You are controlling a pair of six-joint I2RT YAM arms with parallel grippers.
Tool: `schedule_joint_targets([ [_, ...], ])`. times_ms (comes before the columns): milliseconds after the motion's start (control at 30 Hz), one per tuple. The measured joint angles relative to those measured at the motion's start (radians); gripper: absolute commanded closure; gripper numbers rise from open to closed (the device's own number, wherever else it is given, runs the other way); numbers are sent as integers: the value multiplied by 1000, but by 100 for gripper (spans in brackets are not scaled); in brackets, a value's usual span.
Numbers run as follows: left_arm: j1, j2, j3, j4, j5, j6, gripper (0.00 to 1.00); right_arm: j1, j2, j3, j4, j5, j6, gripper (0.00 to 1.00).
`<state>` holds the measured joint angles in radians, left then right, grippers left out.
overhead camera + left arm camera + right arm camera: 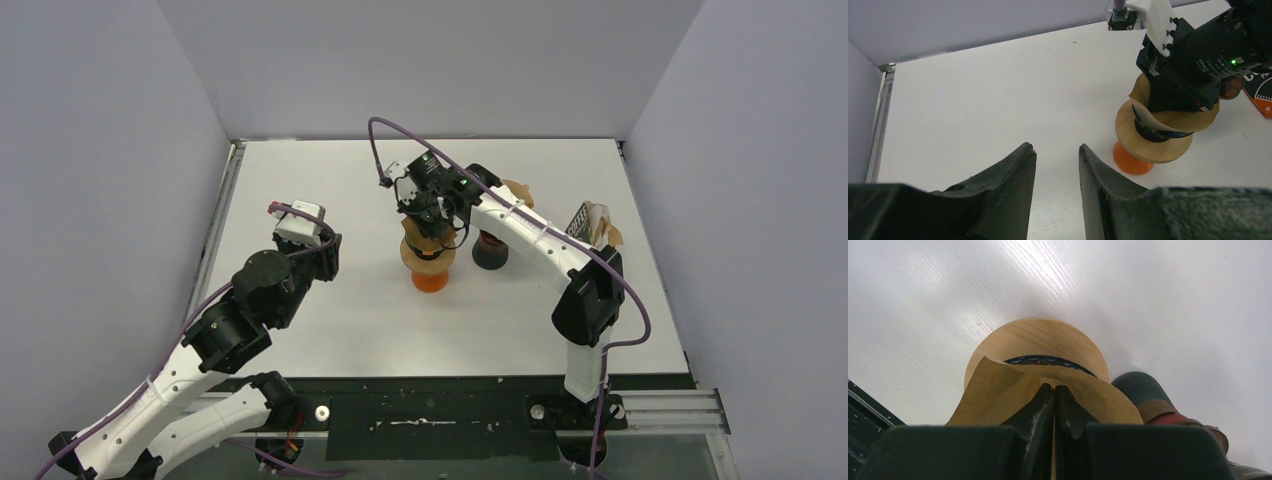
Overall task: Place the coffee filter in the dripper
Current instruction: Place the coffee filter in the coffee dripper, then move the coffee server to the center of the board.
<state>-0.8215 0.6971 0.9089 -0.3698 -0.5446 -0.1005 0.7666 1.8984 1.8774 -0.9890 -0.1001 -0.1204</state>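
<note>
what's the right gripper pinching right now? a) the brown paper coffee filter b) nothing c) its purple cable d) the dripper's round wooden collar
b: the right gripper is shut on nothing, its fingertips inside the brown paper coffee filter, over the dripper with the round wooden collar.

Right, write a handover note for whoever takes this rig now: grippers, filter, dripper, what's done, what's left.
Left gripper: open, empty, hanging to the left of the dripper.
Right gripper: shut and empty, fingertips inside the coffee filter, directly over the dripper.
Dripper: upright mid-table, wooden collar on an orange base, with a dark cup standing beside it.
Done: the filter is released and in the dripper, and its lower part appears to dip into the cone.
Left: press the filter down until it seats, lift the right arm clear.
</note>
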Motion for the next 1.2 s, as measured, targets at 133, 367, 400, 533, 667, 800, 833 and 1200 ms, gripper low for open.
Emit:
schedule_joint_targets([
  [133, 0, 3, 0, 0, 0, 0, 65, 0, -18, 2, 2, 5, 4, 100],
  [367, 0, 11, 0, 0, 0, 0, 65, 0, -78, 3, 21, 8, 14, 100],
  [400, 0, 13, 0, 0, 0, 0, 65, 0, -89, 3, 26, 10, 15, 100],
  [533, 0, 21, -1, 0, 0, -1, 63, -1, -147, -8, 66, 18, 28, 97],
  [667, 0, 35, -1, 0, 0, -13, 61, -5, -233, -68, 123, 32, 35, 94],
  [800, 0, 55, -1, 0, 0, -33, 60, -25, -345, -168, 188, 47, 48, 92],
  [833, 1, 61, -1, -1, 0, -40, 60, -33, -375, -200, 209, 50, 53, 92],
  [1200, 12, 106, -1, -15, 6, -134, 58, -139, -674, -523, 386, 82, 112, 100],
])
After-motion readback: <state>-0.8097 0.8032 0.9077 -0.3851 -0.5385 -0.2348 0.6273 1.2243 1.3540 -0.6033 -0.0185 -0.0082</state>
